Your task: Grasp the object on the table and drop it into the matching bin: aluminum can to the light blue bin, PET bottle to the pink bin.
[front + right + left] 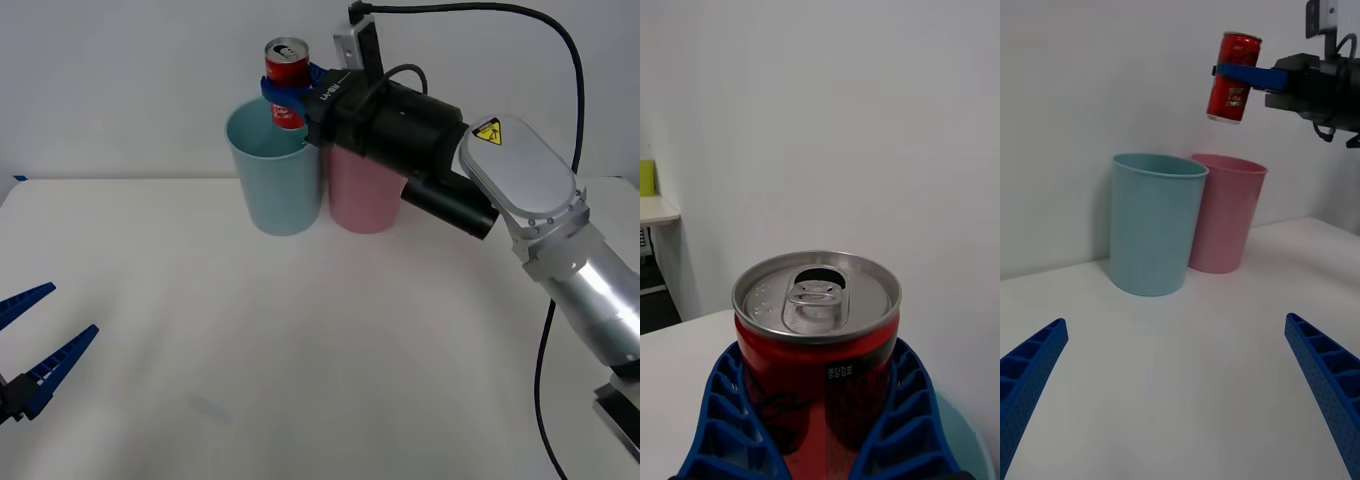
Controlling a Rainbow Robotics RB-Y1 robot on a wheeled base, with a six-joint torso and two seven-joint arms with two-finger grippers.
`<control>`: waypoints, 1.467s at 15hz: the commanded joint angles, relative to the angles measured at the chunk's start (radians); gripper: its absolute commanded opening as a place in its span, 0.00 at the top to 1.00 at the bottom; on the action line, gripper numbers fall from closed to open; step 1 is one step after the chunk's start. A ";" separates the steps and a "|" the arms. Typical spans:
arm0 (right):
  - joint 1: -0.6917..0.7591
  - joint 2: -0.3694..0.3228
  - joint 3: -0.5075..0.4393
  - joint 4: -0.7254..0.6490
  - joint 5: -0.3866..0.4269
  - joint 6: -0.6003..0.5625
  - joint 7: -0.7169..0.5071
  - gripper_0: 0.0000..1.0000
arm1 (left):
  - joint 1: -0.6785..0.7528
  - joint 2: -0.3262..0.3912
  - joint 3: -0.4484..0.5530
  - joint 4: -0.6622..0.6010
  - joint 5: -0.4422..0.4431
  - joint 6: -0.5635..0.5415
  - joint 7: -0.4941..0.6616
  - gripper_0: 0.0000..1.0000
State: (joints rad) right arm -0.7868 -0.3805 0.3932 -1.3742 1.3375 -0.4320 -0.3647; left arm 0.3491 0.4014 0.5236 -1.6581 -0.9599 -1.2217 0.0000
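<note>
My right gripper [285,92] is shut on the small red aluminum can [287,78], holding it upright in the air over the right part of the light blue bin's [272,170] mouth. Up close, the can [817,352] shows its silver top and pull tab between the blue fingers [730,420]. From the left wrist, the can [1234,75] appears above the pink bin [1223,214]. The pink bin [362,195] stands touching the blue one on the white table [300,350]. My left gripper [35,345] hovers open well above the table's left.
The right arm [500,190] reaches across above the pink bin. A white wall rises just behind the bins. A black cable loops over the arm. The table's front and middle lie bare.
</note>
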 commanded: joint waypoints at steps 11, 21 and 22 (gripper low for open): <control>-0.235 0.176 0.062 0.411 0.009 0.273 0.052 1.00 | 0.000 0.000 0.000 0.000 0.000 0.000 0.000 0.00; -0.235 0.176 0.081 0.411 -0.009 0.277 0.061 0.00 | 0.000 0.000 0.000 0.000 0.000 0.000 0.000 0.00; -0.235 0.176 0.081 0.411 -0.014 0.277 0.062 0.00 | 0.000 0.000 0.000 0.000 0.000 0.000 0.000 0.00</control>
State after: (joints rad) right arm -1.0217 -0.2040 0.4740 -0.9629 1.3272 -0.1548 -0.3037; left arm 0.3491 0.4014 0.5236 -1.6581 -0.9599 -1.2217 0.0000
